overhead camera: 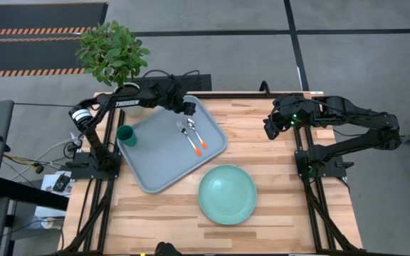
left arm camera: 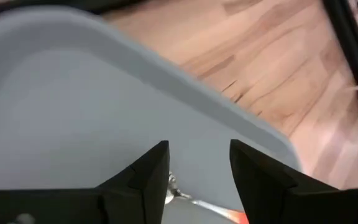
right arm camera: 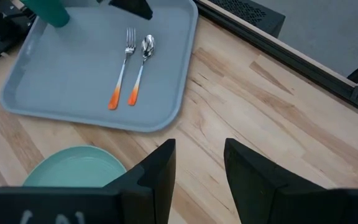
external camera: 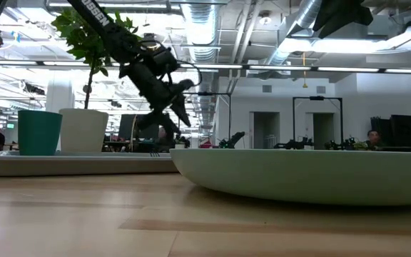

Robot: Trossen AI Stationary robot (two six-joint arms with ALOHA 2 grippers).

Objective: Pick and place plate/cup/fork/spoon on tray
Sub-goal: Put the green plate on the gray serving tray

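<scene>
The pale grey-blue tray (overhead camera: 164,153) lies on the table's left part. On it stand the dark teal cup (overhead camera: 126,135) at its left edge, and a fork (overhead camera: 186,135) and a spoon (overhead camera: 197,135) with orange handles, side by side. The mint-green plate (overhead camera: 227,194) rests flat on the wood, near the tray's near right corner. My left gripper (overhead camera: 189,108) is open and empty, above the tray's far corner, just beyond the fork and spoon. My right gripper (overhead camera: 269,128) is open and empty, above the table's far right part.
A white pot with a green plant (overhead camera: 112,53) stands on the table's far left corner. Bare wood lies right of the plate and along the near edge. In the low view the cup (external camera: 39,132) and the white pot (external camera: 83,130) stand at the left.
</scene>
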